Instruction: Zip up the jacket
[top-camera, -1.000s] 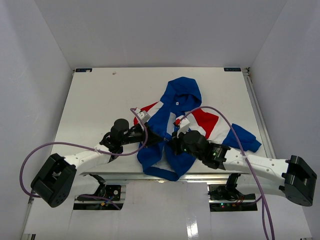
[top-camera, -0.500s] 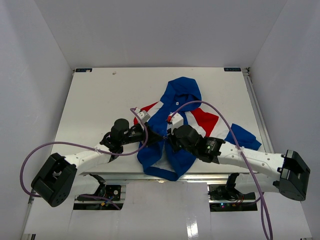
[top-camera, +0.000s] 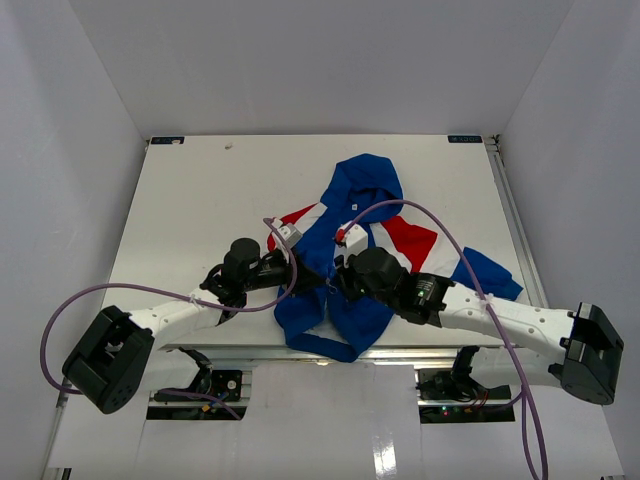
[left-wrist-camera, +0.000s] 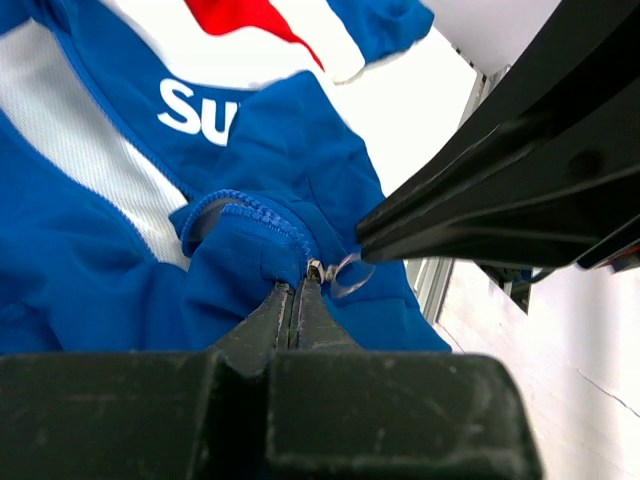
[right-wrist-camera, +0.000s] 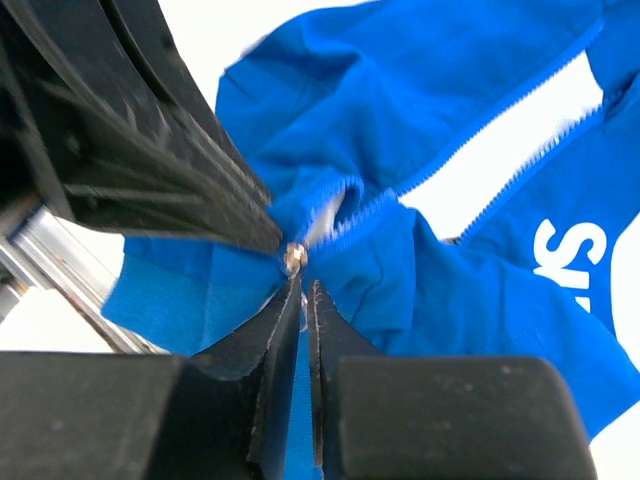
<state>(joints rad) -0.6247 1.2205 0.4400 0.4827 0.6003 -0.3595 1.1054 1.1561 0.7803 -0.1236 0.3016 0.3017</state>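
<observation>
The jacket lies unzipped on the table, hood pointing away, with its blue front bunched near the front edge. My left gripper is shut on the blue fabric at the bottom of the zip, its tips right at the metal slider. A clear ring pull hangs from the slider. My right gripper faces the left one. Its jaws stand a narrow slit apart just below the slider, over blue cloth. White lettering shows on the chest.
The white table ends in a metal rail just below the jacket's hem. Purple cables loop over both arms and across the jacket. Grey walls close in on three sides.
My right arm has shifted only slightly over the jacket's front, its fingertips still close to the left gripper's. The left arm and the jacket have stayed put.
</observation>
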